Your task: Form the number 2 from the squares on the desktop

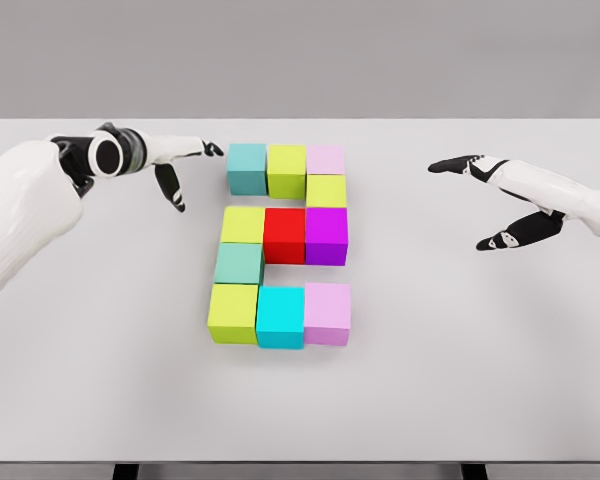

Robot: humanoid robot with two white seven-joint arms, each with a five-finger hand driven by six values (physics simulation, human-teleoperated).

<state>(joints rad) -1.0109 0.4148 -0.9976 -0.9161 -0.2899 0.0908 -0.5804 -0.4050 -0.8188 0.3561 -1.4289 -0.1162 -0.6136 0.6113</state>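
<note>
Coloured cubes (283, 243) sit touching on the white table (480, 380), forming a 2. Left hand (175, 160) hovers beside the teal top-left cube (247, 168), fingers spread, empty. Right hand (495, 200) well apart, fingers spread, empty.

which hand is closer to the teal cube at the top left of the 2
Left. The left hand hovers just left of the teal cube, fingertips almost touching it, fingers spread. The right hand is open too, far off to the right, beyond the whole figure.

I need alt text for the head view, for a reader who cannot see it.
Eleven coloured cubes form a digit 2 at the centre of a white table. The left hand hovers open just left of the top row, and the right hand hovers open further right, touching nothing.
</note>
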